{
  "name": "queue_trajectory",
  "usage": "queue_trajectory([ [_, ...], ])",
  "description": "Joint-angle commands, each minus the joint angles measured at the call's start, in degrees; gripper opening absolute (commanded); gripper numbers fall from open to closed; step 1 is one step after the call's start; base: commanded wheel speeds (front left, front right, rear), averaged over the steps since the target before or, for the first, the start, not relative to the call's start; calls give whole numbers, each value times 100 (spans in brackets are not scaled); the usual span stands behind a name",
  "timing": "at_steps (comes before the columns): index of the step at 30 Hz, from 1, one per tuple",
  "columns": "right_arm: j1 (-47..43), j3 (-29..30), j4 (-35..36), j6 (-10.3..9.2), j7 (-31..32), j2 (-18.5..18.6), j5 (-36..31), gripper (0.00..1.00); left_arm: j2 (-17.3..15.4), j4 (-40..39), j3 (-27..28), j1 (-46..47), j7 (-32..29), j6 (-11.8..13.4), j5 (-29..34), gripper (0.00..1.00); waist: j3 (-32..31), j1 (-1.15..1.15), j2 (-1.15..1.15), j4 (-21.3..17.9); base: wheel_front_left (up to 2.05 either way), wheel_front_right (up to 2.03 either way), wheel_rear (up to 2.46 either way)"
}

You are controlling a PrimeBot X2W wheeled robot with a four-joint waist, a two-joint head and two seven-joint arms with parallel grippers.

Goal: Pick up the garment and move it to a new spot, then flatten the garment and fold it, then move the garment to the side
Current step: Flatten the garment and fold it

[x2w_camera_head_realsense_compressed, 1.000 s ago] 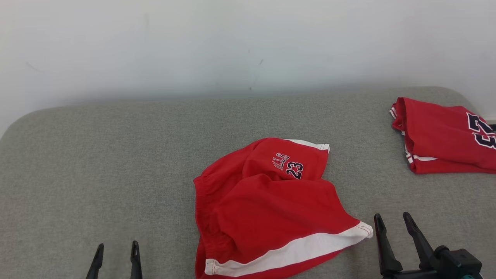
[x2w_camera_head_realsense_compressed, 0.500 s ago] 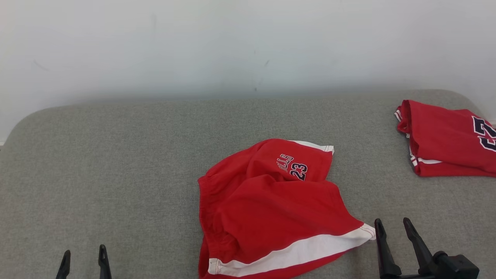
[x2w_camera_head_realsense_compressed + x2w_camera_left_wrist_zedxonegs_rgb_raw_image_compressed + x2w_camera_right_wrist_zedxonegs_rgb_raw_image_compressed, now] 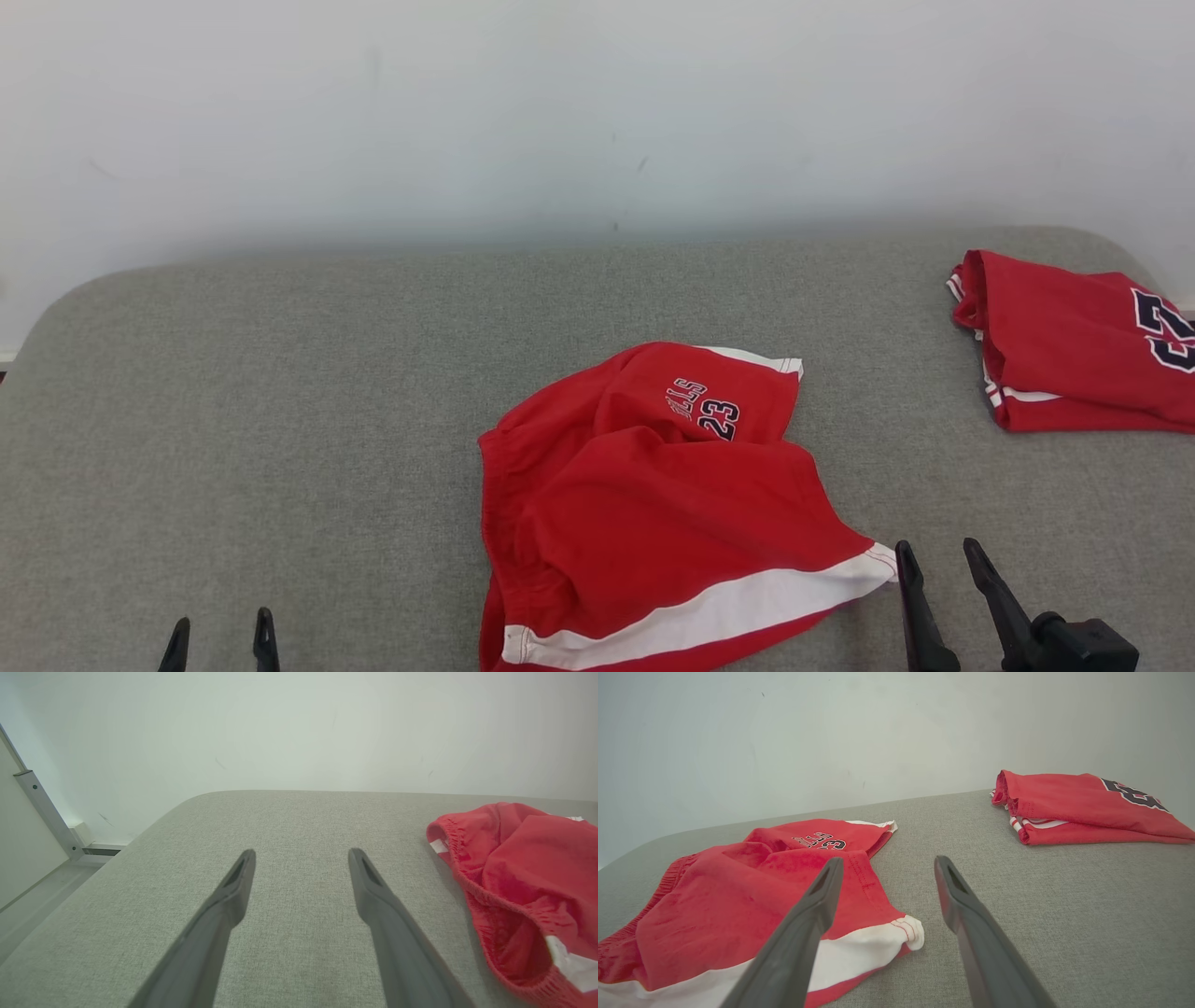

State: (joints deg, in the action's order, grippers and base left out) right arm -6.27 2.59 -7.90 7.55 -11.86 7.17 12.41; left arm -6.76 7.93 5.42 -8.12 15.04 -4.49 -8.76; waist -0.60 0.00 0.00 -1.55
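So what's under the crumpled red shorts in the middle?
The shorts lie directly on the grey cushion, which shows all around them. Whether anything else sits beneath cannot be seen, because the cloth covers it.

Rumpled red shorts (image 3: pixel 714 896) beside tool (image 3: pixel 888 860)

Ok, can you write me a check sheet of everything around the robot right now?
Surface: grey woven fabric pad with rounded corners.
Job's things: crumpled red cloth shorts with white trim and number 23, lying mid-pad, not flattened.
Clutter: folded red cloth jersey with dark numbers, at far right.
Hands: left hand open, apart from the shorts; right hand open, beside their white hem, holding nothing.
Cables: nothing seen.
Surroundings: plain white wall behind; grey metal rail on the left.
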Motion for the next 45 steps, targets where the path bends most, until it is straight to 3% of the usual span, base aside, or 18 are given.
queue_trajectory([
  [1, 18, -2, -8, -16, -13, 10, -24, 100, -24, 22, -8, 39, 18, 6, -10, 100, -7, 0, 0, 4, 0, 0, 0],
  [16, 46, 28, -100, -16, 70, 97, -31, 100, 55, 1, -186, 32, 18, -87, -109, 100, -45, 0, 0, 48, 0, 0, 0],
  [29, 529, -201, -743, -16, 400, 471, 54, 100, 101, 254, -1614, 415, -228, -298, -344, 100, 155, 0, 0, 29, 0, 0, 0],
  [38, 1107, -503, -1634, -16, 435, 618, 187, 100, -134, 1088, -2681, 843, -200, -294, -827, 100, 468, 0, 0, -58, 0, 0, 0],
  [44, 1485, -812, -2253, -16, 421, 659, 409, 100, -161, 1606, -3070, 1198, -93, -295, -1164, 100, 591, 0, 0, -55, 0, 0, 0],
  [45, 1548, -870, -2351, -16, 433, 656, 454, 89, -147, 1700, -3104, 1248, -80, -295, -1234, 100, 603, 0, 0, -52, 0, 0, 0],
])
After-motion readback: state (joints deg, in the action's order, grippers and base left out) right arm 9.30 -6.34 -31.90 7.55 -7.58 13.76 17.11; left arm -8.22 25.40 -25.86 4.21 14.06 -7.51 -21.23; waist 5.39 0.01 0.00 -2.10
